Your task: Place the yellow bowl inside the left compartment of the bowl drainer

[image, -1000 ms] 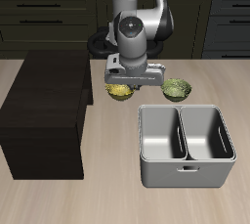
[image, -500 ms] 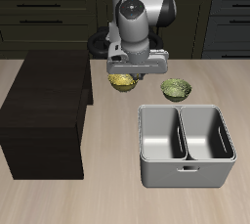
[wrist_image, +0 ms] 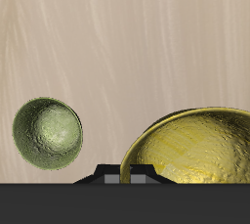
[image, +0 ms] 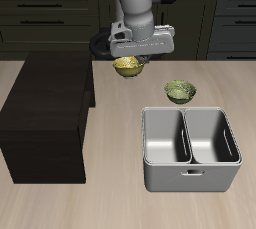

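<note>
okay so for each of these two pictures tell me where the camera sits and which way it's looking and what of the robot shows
Exterior view: in front of and above the table, facing the arm; shows the arm and hand holding the yellow bowl above the tabletop, with the bowl drainer nearer the front.
Wrist view: on the hand, looking down at the table; only a dark edge of the hand and the fingertips show.
Shared: yellow bowl and olive-green bowl.

The yellow bowl is cut off, with the end effector's fingertips visible at its rim.

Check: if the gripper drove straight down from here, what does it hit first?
Likely bare table. The gripper holds the yellow bowl raised; the wrist view shows wood beneath, the green bowl off to one side. Depth unclear.
</note>
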Tool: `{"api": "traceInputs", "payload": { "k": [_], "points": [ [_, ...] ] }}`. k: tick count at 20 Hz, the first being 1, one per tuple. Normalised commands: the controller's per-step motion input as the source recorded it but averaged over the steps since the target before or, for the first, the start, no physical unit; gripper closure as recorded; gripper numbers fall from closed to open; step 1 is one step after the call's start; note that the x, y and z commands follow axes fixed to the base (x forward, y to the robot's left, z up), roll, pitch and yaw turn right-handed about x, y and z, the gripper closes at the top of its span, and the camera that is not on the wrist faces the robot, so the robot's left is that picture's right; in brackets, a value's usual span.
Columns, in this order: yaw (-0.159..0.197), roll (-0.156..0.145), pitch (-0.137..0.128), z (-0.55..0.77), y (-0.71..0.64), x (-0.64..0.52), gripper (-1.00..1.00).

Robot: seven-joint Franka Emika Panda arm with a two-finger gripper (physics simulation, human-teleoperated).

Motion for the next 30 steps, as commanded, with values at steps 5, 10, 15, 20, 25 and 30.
{"api": "traceInputs", "payload": {
  "k": [5,10,15,20,25,30],
  "points": [
    [0.017,0.028,-0.078,0.53,0.08,-0.06,1.0],
    [0.004,0.026,-0.045,0.46,0.07,0.03,1.0],
    [0.009,0.024,-0.063,0.45,0.09,0.02,1.0],
    [0.01,-0.004,-0.054,0.4,0.09,0.08,1.0],
    [0.0,-0.004,-0.02,0.17,0.04,0.07,1.0],
    [-0.01,-0.01,-0.001,0.08,0.0,0.1,1.0]
  ]
}}
